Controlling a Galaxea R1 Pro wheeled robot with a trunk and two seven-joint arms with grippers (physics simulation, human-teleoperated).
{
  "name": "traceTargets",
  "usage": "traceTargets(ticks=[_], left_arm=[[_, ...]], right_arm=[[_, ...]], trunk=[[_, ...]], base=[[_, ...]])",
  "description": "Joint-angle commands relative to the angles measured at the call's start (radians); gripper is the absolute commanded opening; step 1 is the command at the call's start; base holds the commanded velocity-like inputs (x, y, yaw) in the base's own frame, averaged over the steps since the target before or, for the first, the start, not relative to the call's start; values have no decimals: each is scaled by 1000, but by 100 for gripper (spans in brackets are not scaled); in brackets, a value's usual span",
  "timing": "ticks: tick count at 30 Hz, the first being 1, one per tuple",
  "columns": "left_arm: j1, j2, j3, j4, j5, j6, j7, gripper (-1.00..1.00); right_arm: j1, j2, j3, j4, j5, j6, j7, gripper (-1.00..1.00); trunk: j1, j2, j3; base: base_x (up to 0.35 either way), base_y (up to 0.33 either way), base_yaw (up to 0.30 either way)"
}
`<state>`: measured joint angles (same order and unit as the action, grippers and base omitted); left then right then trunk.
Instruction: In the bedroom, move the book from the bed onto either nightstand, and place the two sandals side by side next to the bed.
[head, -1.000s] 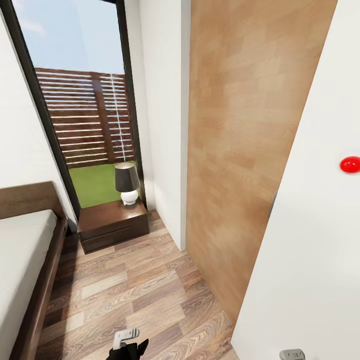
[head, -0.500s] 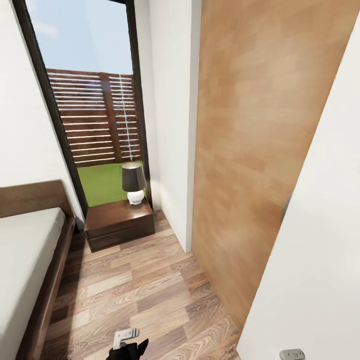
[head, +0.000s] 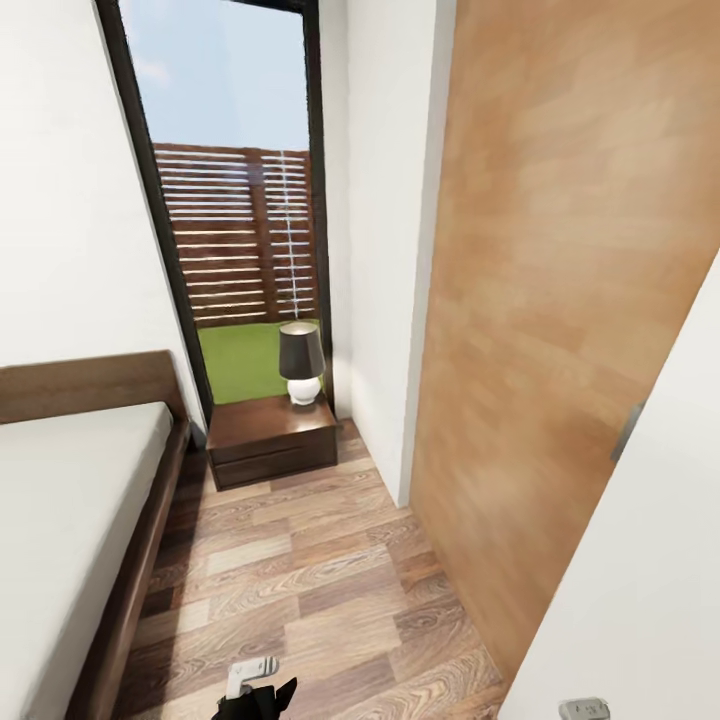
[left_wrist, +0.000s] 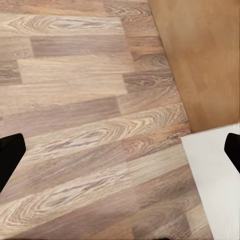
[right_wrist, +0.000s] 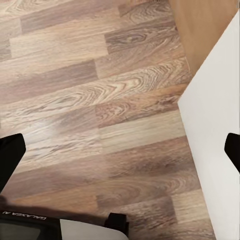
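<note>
Black fingertips (left_wrist: 10, 157) of the left gripper (left_wrist: 120, 155) sit at opposite edges of the left wrist view, spread wide with nothing between them, above brown wood-plank floor (left_wrist: 85, 100). The right gripper (right_wrist: 120, 155) is likewise spread wide and empty over the same planks, its 2 dark tips at the frame edges. Near it, a dark part of the robot carries small pale lettering that appears to begin "GALAX"; the rest is too blurred to read.

From the head view, the bed (head: 70, 500) lies at the left: a plain, smooth, pale grey-white mattress on a dark brown wooden frame with a brown headboard against the white wall. Just beside its head end stands the nightstand (head: 270, 440), a small boxy table of dark reddish-brown wood with a square top. On it rests a lamp (head: 301, 362) with a dark tapered shade and a round white base. Behind the nightstand rises a tall dark-framed window (head: 240, 200), showing a slatted wooden fence, green grass and blue sky. At the right, a light tan wood-grain panel (head: 560, 300) stands next to a white wall. The visible part of the mattress is bare.
</note>
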<state>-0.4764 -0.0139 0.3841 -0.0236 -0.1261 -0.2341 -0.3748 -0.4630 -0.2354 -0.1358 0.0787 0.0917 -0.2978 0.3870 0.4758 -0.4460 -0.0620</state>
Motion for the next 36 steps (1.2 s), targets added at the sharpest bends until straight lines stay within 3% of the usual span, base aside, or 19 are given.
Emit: traceTargets(ticks=[1, 12, 15, 17, 19, 22, 36], left_arm=[[-1, 0, 9, 1, -10, -3, -1, 100], [-1, -1, 9, 1, -10, -2, -1, 100], [-1, -1, 9, 1, -10, -2, -1, 100], [-1, -1, 9, 1, -10, -2, -1, 100], [-1, -1, 9, 1, -10, -2, -1, 100], [-1, -1, 9, 1, -10, -2, -1, 100], [-1, -1, 9, 1, -10, -2, -2, 100]], right_arm=[[-2, -1, -8, 4, 10, -7, 1, 100], [-2, -1, -8, 4, 11, -7, -1, 100], [-2, 11, -8, 4, 12, -6, -3, 100], [-2, 41, -8, 4, 12, -5, -3, 100], [-2, 107, -8, 3, 13, -5, -4, 100], [-2, 134, -8, 3, 11, -4, 1, 100], [-2, 140, -10, 3, 10, -6, -1, 100]], trunk=[[1, -2, -2], [1, -2, -2], [1, -2, -2], [1, -2, -2], [1, -2, -2], [1, -2, -2], [1, -2, -2]], base=[[0, 0, 285], [0, 0, 142], [0, 0, 5], [0, 0, 2], [0, 0, 0], [0, 0, 0], [0, 0, 0]])
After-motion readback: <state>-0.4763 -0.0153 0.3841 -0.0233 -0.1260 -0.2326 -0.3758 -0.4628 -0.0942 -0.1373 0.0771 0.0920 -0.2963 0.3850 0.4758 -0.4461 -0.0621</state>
